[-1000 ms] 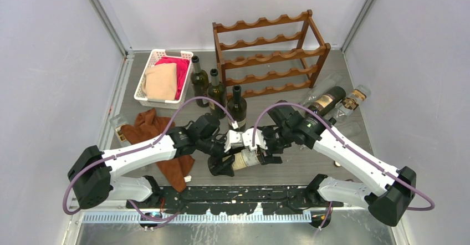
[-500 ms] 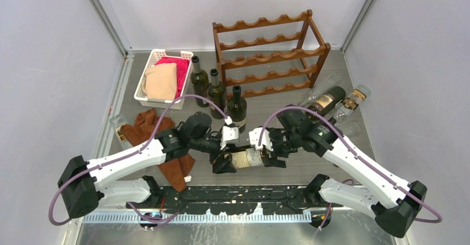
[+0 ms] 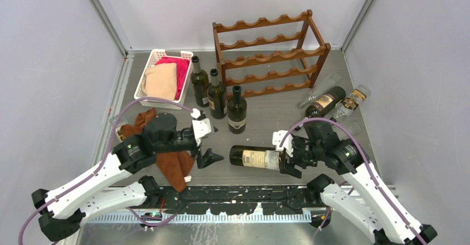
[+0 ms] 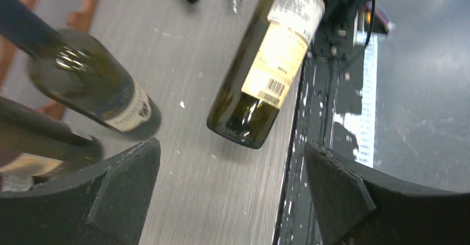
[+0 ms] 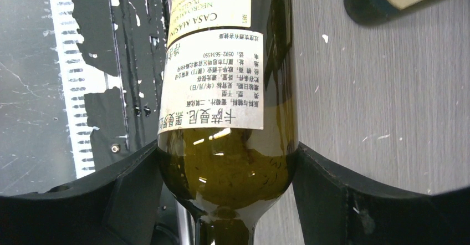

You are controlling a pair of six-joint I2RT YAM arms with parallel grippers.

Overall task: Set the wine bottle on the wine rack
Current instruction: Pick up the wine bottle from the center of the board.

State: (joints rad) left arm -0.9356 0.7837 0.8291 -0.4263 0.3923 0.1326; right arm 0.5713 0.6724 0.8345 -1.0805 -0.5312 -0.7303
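Top view, clock bearings taken from bench (image 3: 277, 124) centre.

- Wine bottle (image 3: 255, 157) lies on its side at 6 o'clock, close to the near edge. Its base points to 9 and its neck to 3. We cannot tell whether it rests on the bench or hangs just above it.
- Right fingers (image 5: 354, 195) pinch the bottle at its shoulder, one pad on each side of the glass, below the back label.
- Left fingers (image 4: 119, 200) are spread wide with nothing between them. The bottle's base lies ahead of them, apart.
- Wine rack (image 3: 270, 56) stands at 12 o'clock against the far wall. Every tier we can see is bare.
- Three upright bottles (image 3: 237, 111) stand between the lying bottle and the rack, toward 11 o'clock. Several more bottles (image 3: 326, 101) lie at 2 o'clock.

Our reading: the bottle now depends on one arm for the carry to the rack.

Risks as we judge them:
- The hold is at the shoulder end, so the long body hangs out to 9 o'clock. Smooth glass may pivot or slide between the pads on the lift.
- A drooping base could sweep into the upright bottles on the way to 12 and topple them.
- If the bottle slips low, it may roll off the near edge.
- At the rack, a skewed approach could leave the bottle across only one scalloped rail, and it would tip out.
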